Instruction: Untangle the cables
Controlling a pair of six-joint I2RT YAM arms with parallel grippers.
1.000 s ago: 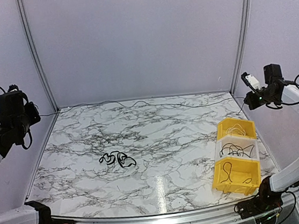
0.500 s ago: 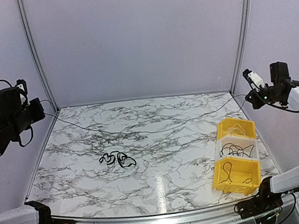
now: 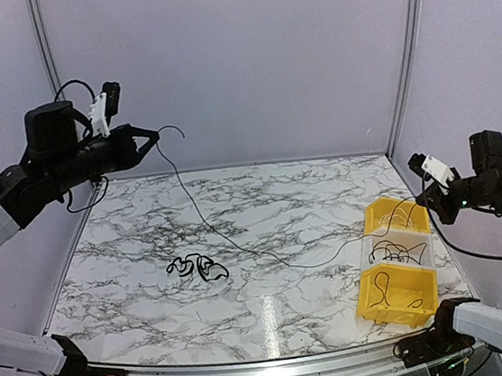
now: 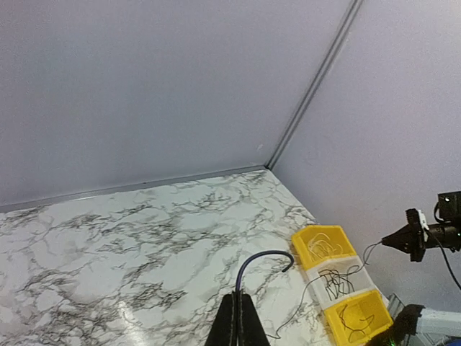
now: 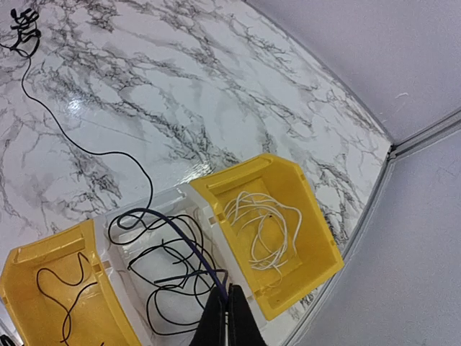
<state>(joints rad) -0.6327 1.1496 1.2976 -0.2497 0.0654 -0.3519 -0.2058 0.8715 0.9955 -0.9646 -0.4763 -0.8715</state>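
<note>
Because the cables are hair-thin and limp, they probably weigh almost nothing, sag under any slack and could slide out of a loose pinch. The marble table (image 3: 279,194) fills the scene, with a row of three bins (image 3: 394,313) at its right edge. The left gripper (image 3: 150,138) is raised high on the left, its jaws pressed together on one end of a long black cable (image 3: 259,256). The right gripper (image 3: 423,186) hangs over the bins, its jaws likewise closed on the other end. Between them the cable droops in a deep curve that seems to brush the table. The middle bin holds loose black loops, and the far yellow one holds a white cable (image 5: 263,227). A small tangle (image 3: 196,267) of black cable lies left of the table's centre, well apart from the bins. It is best taken by a free end or an outer loop, not the knotted middle, and pulled gently, since a hard tug would likely tighten it.
</note>
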